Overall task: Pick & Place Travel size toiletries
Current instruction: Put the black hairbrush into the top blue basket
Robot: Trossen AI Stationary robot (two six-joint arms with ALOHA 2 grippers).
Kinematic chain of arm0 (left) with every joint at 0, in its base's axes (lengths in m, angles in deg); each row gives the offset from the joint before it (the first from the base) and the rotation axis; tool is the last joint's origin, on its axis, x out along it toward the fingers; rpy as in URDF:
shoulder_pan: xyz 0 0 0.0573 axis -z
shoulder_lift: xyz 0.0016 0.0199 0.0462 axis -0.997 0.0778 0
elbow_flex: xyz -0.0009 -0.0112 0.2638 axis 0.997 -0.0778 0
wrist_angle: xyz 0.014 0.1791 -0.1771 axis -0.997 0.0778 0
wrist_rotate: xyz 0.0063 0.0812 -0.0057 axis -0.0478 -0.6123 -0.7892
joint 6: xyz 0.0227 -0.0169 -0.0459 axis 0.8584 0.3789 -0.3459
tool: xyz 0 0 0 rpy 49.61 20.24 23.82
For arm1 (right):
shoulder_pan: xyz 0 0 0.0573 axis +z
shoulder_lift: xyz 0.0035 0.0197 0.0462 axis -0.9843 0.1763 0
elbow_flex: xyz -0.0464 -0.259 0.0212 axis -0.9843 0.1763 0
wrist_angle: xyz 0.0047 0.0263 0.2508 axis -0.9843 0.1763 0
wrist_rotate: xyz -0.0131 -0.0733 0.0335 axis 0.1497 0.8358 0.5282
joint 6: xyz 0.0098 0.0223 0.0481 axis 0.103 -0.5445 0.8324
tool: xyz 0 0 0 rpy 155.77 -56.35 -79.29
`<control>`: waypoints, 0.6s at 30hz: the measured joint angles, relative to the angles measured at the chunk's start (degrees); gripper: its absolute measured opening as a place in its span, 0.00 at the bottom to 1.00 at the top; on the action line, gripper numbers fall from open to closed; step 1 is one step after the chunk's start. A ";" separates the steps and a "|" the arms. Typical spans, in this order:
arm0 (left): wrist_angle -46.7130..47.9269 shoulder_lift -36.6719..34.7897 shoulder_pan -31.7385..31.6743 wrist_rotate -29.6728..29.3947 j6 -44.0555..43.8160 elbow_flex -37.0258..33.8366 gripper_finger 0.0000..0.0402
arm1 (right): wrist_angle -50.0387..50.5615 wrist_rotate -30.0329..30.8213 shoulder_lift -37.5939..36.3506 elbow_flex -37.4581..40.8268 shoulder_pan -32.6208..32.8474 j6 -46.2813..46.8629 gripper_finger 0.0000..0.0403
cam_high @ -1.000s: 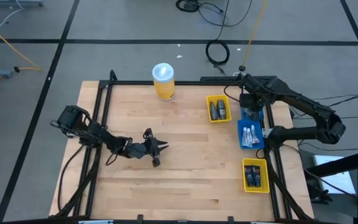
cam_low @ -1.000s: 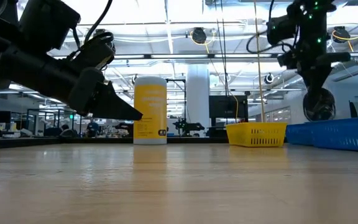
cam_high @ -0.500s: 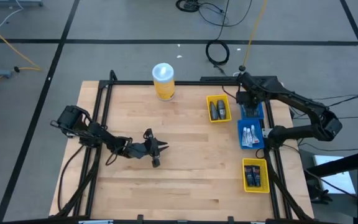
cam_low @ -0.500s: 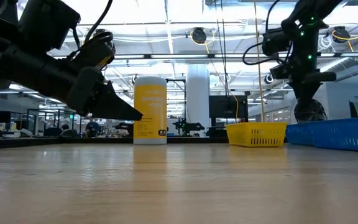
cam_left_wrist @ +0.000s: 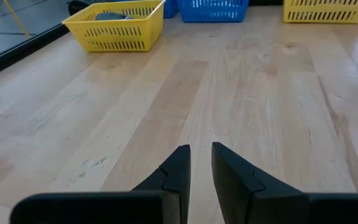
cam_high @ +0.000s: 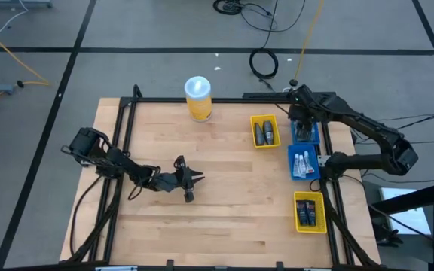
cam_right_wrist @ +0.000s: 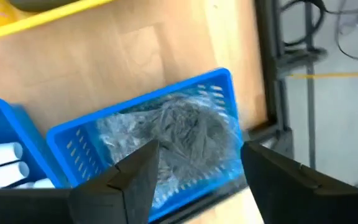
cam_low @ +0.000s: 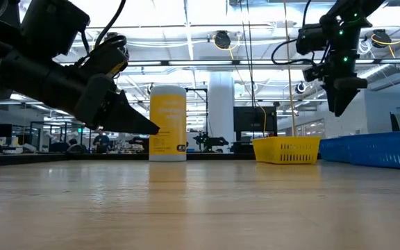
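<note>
While the left arm waits low over the middle-left of the wooden table [cam_high: 224, 196], its left gripper [cam_left_wrist: 200, 155] hangs just above the bare boards with its two dark fingers nearly together, a narrow slit between them and nothing held. At the far right edge, the right gripper [cam_right_wrist: 194, 163] hovers above a small blue tray [cam_right_wrist: 225, 87], its fingers spread wide and empty. Inside that tray lies a crumpled grey, clear-wrapped pouch [cam_right_wrist: 179, 134], filling most of the tray and sitting directly below the gap between the fingers. Just beside it stands a second blue tray [cam_high: 303, 163] holding thin white tubes [cam_right_wrist: 2, 163] laid side by side. A yellow tray [cam_high: 264, 132] nearer the table's middle holds grey oval pieces [cam_high: 263, 134], and another yellow tray [cam_high: 310, 211] toward the near right corner holds small dark-blue bottles [cam_high: 308, 211]. At the far edge of the table, well apart from the trays, a tall yellow canister [cam_high: 198, 99] with a white lid stands upright. From table height the right gripper hangs clearly above the blue trays' rims.
</note>
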 joint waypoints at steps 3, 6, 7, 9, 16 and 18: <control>-0.01 0.00 0.00 0.00 0.00 0.01 0.17 | 0.25 0.52 -1.01 -0.48 -0.01 3.43 0.55; -0.04 0.00 0.00 0.00 0.00 0.02 0.17 | 0.44 0.53 -0.89 -0.51 -0.35 10.52 0.49; -0.04 0.00 0.00 0.00 0.00 0.02 0.17 | 0.34 0.55 -0.48 -0.51 -0.68 13.50 0.46; -0.07 0.00 -0.04 0.00 0.00 0.02 0.17 | 0.18 0.60 1.04 -0.45 -1.77 19.32 0.37; -0.09 0.00 -0.04 0.02 -1.23 0.02 0.17 | -10.19 3.35 5.66 5.99 -5.39 30.71 0.05; -0.09 0.00 0.04 0.02 -1.53 0.02 0.17 | -11.99 6.33 6.02 7.05 -4.95 31.41 0.01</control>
